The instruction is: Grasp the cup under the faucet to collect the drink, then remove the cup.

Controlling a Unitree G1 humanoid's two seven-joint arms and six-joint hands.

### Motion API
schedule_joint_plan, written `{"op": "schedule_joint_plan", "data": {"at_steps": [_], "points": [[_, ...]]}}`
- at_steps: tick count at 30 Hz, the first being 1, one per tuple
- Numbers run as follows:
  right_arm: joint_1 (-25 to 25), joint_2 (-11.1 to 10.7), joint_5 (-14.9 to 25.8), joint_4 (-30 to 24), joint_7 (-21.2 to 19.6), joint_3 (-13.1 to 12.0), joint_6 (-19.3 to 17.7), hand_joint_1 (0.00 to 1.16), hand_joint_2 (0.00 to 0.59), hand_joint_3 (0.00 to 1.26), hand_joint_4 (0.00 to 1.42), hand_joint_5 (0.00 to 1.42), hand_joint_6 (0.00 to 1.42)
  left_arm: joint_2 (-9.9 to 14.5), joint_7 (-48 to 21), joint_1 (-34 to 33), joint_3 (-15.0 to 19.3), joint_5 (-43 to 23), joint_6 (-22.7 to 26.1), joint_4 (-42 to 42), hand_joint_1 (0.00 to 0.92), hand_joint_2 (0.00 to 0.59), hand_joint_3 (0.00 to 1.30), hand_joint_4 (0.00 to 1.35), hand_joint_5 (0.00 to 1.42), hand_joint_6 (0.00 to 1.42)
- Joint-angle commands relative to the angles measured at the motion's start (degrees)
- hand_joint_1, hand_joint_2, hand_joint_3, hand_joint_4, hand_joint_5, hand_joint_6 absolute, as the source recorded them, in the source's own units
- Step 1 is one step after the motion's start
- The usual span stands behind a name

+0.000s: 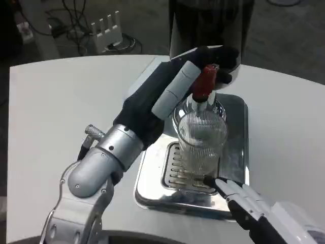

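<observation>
A clear ribbed cup [200, 140] stands upright on the grille of the silver drip tray [150, 184], directly under the faucet [199, 104]. My left hand [189, 81] reaches up from the left, and its dark fingers close around the faucet's red handle [205, 81]. My right hand [242, 199] comes in from the lower right. Its open fingers [226, 187] point at the cup's base on the near side. I cannot make out any liquid inside the cup.
The dark drink dispenser [210, 25] rises behind the tray at the table's far edge. White tabletop [61, 112] spreads wide to the left and right of the tray. A white router and cables lie on the floor beyond.
</observation>
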Motion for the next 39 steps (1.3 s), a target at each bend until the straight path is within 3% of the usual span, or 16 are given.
{"op": "schedule_joint_plan", "data": {"at_steps": [1, 14, 26, 39], "points": [[0.4, -0.1, -0.2, -0.8, -0.8, 0.3, 0.4, 0.45, 0.434, 0.07, 0.03, 0.00, 0.00, 0.3, -0.7, 0.8, 0.2, -0.7, -1.1, 0.8, 0.000, 0.063, 0.33, 0.27, 0.32, 0.26], [0.6, -0.3, -0.1, -0.8, -1.1, 0.4, 0.4, 0.45, 0.434, 0.07, 0.03, 0.00, 0.00, 3.2, -5.5, 0.0, -0.3, -0.2, -5.7, 3.5, 0.000, 0.082, 0.26, 0.21, 0.25, 0.18], [-0.2, -0.2, -0.3, -0.8, -0.9, 0.7, 0.8, 0.45, 0.434, 0.07, 0.03, 0.00, 0.00, 5.4, -5.3, 0.3, -0.8, 2.6, -10.0, 4.3, 0.000, 0.086, 0.34, 0.28, 0.30, 0.22], [-0.8, -0.5, -0.3, -0.8, -0.9, 0.8, 1.9, 0.45, 0.434, 0.07, 0.04, 0.00, 0.00, 6.2, -4.4, 0.7, -1.3, 6.1, -14.3, 5.3, 0.000, 0.086, 0.41, 0.31, 0.34, 0.25]]}}
